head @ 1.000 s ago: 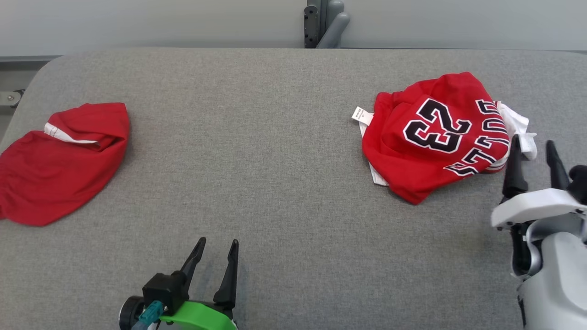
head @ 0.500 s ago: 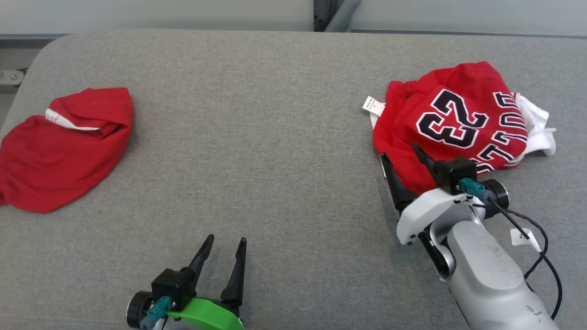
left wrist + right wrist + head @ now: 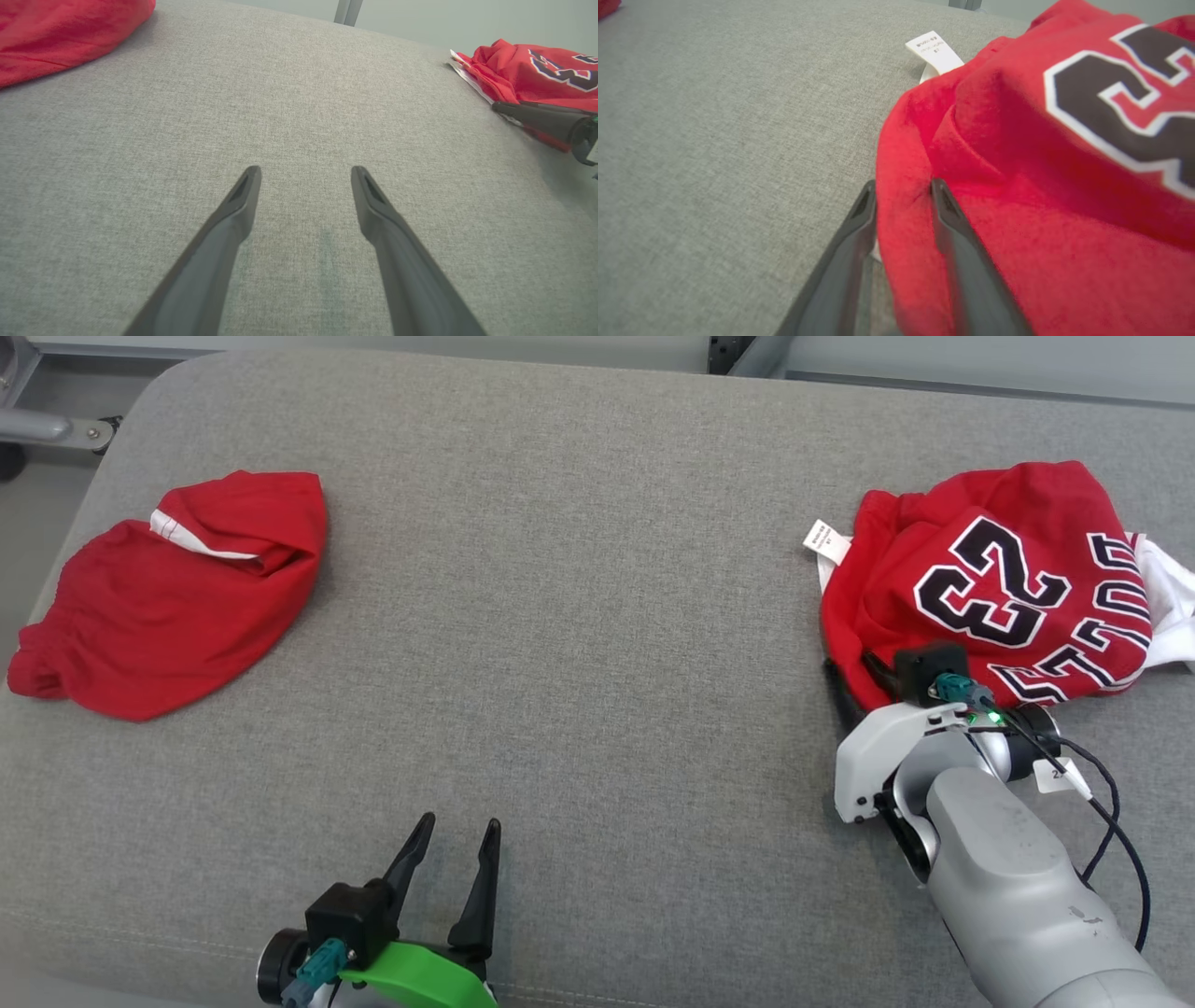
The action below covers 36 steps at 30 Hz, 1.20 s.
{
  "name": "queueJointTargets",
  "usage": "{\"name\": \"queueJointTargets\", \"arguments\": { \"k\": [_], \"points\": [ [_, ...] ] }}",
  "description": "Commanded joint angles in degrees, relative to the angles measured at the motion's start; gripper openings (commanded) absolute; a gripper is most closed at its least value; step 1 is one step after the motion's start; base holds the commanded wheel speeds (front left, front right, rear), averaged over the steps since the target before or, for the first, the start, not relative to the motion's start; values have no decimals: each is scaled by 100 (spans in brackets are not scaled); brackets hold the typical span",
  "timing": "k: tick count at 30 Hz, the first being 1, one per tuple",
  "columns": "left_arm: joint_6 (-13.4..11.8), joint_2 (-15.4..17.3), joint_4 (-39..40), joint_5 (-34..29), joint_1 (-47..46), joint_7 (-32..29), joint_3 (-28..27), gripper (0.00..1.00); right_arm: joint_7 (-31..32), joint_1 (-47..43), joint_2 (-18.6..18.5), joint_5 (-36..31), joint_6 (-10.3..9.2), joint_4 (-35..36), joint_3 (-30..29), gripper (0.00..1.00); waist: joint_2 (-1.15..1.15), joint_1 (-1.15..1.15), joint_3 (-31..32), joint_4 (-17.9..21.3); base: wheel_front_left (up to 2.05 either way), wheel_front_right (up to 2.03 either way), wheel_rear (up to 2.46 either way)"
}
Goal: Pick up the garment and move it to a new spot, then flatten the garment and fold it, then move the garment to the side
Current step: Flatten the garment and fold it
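The red jersey (image 3: 990,579) numbered 23 lay crumpled at the counter's (image 3: 579,616) right end. The right gripper (image 3: 903,193) straddled a fold at the jersey's near edge, both fingers (image 3: 859,224) touching cloth; whether they had clamped it could not be told. The left gripper (image 3: 459,821) hovered released over bare counter. Another red garment (image 3: 168,607) lay far left.

We count two red garments on one grey table (image 3: 579,569) — a numbered jersey (image 3: 980,588) and a plain garment (image 3: 177,597) — plus one white label (image 3: 827,541) and two grippers: left gripper (image 3: 458,821), right gripper (image 3: 901,189).
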<state>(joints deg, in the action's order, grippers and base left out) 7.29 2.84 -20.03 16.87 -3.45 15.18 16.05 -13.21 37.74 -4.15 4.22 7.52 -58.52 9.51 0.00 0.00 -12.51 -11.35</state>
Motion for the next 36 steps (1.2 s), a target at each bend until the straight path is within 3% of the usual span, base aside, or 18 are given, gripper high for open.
{"name": "queueJointTargets", "arguments": {
  "k": [1, 9, 17, 20, 21, 22, 23, 30, 36],
  "points": [
    [16, 11, 21, -1, -30, -4, -8, 100, -12, 28, 10, 50, -6, -30, 9, 0, 0, 0, -16, -1, 0, 0, 0],
    [20, 11, 65, -28, -137, -4, 50, 100, -199, 432, 109, 724, -4, 397, 676, 0, 0, 0, -41, 0, 0, 0, 0],
    [20, 12, 12, -25, -151, -4, 254, 100, -198, 911, 106, 2245, -3, 2716, 2323, 0, 0, 0, 44, -306, 0, 0, 0],
    [21, 12, -56, 8, -69, -4, 370, 100, -198, 1028, 107, 2575, -6, 2695, 2824, 0, 0, 0, 107, -616, 0, 0, 0],
    [22, 10, -78, 15, -52, -4, 390, 100, -198, 1067, 110, 2640, -6, 2559, 2953, 26, 0, 0, 118, -695, 0, 0, 0],
    [22, 10, -109, 16, -26, -4, 417, 100, -176, 1048, 112, 2753, -6, 2329, 3093, 89, 0, 0, 129, -769, 0, 0, 0],
    [21, 12, -134, 22, 0, -4, 430, 100, -120, 1035, 112, 2868, -6, 2136, 3251, 100, 0, 0, 128, -829, 0, 0, 0],
    [16, 10, -108, 30, 74, -4, 271, 100, -201, 980, 107, 3344, -6, 1466, 3652, 100, 0, 0, 111, -843, 0, 0, 0],
    [-5, 9, -19, -97, 34, -4, 85, 100, -196, 372, -124, 3153, -6, 2037, 3067, 100, 0, 0, 172, -424, 0, 0, 0]
  ]
}}
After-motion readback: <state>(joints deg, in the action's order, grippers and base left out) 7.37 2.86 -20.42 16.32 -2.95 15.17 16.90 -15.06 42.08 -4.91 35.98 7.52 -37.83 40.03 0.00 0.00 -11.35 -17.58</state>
